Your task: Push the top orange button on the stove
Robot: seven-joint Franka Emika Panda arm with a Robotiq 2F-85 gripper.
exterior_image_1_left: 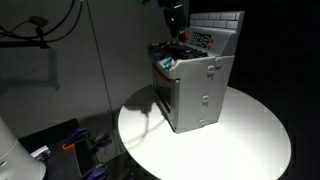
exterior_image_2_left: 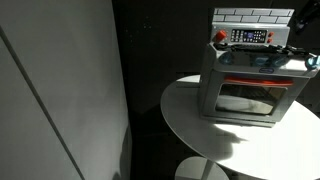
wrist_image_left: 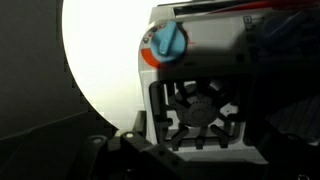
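Stove (exterior_image_1_left: 195, 85) stands on the round white table (exterior_image_1_left: 250, 130), directly beneath the gripper (exterior_image_1_left: 176, 30), which hangs over the black cooktop just in front of the white brick-patterned back panel (exterior_image_1_left: 218, 22). Read left to right, the wrist view shows bare table to the left of the jaws, then a blue knob (wrist_image_left: 168, 42) on an orange base just ahead of them, then a dark burner grate (wrist_image_left: 195, 112) below them. Only dark, blurred shapes of the gripper appear there, so it cannot be told whether the jaws are apart or together. The step in hand looks like the approach: the gripper is over the stove, but no contact with any button can be seen. In an exterior view, an orange-red round mark (exterior_image_2_left: 221, 38) sits at the left end of the control strip (exterior_image_2_left: 250, 37), behind and to one side of the jaws. If that is the top button, the next move would call for lining a fingertip up with it and pressing squarely, without dragging the light stove. Counted: one stove, one table, one gripper, one blue knob, one grate in the wrist view, two orange-red round marks. Other marks are too small to count.
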